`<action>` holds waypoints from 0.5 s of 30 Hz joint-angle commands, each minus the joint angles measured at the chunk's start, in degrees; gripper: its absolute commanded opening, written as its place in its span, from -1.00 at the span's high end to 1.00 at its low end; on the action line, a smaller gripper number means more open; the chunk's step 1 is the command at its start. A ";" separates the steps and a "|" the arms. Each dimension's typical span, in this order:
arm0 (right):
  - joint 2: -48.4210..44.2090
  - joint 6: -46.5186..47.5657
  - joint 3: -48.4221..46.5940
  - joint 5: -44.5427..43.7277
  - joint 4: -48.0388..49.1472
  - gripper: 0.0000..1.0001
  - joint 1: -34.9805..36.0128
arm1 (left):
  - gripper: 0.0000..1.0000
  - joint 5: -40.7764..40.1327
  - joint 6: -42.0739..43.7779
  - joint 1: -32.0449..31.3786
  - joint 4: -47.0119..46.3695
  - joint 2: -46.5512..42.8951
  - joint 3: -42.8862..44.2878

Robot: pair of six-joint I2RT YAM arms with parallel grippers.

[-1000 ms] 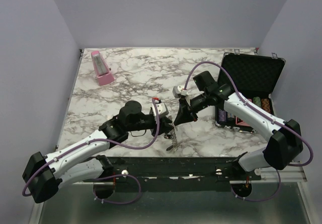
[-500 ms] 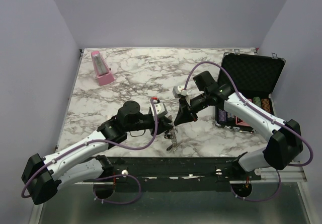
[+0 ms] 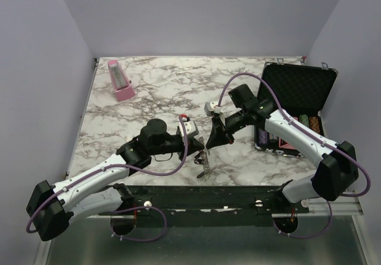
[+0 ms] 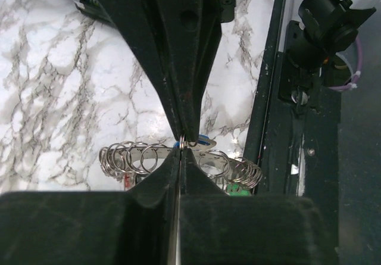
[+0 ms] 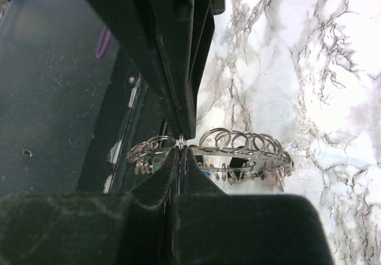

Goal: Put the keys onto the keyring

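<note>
My left claw (image 4: 180, 143) is pinched narrow, its tips meeting on one thin wire loop of the keyring (image 4: 140, 158). My right claw (image 5: 180, 139) is closed tight on a loop in the same way. The keyring, a row of small loops, runs crosswise just under both sets of tips, near the front edge of the marble table (image 3: 161, 92). A blue-headed key (image 4: 205, 139) and a green-headed key (image 4: 238, 189) show among the loops. Far right stands an open black case (image 3: 297, 89); far left, a pink metronome (image 3: 121, 81).
</note>
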State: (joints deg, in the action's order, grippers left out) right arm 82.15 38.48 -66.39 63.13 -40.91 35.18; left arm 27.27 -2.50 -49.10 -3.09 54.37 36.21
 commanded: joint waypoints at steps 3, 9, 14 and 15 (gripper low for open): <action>0.20 0.54 -1.29 2.87 -1.02 0.95 0.24 | 1.00 0.16 -0.57 0.32 -0.33 0.83 1.76; 0.21 -0.16 -1.20 3.49 -0.58 0.77 0.24 | 1.00 -2.56 -4.34 0.32 -4.62 -1.80 -1.04; 0.73 -0.69 -1.11 5.24 -0.49 0.45 0.15 | 1.00 -5.20 -13.12 0.32 -19.29 -7.87 -9.82; 0.91 -0.95 -1.11 5.77 -0.40 0.42 0.24 | 1.00 -5.64 -14.79 0.32 -22.10 -8.66 -11.32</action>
State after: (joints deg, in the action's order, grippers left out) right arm 82.17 38.24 -66.39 64.95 -41.43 35.18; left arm 24.88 -9.41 -48.86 -10.66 49.84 29.85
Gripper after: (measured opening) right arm 0.266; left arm 0.007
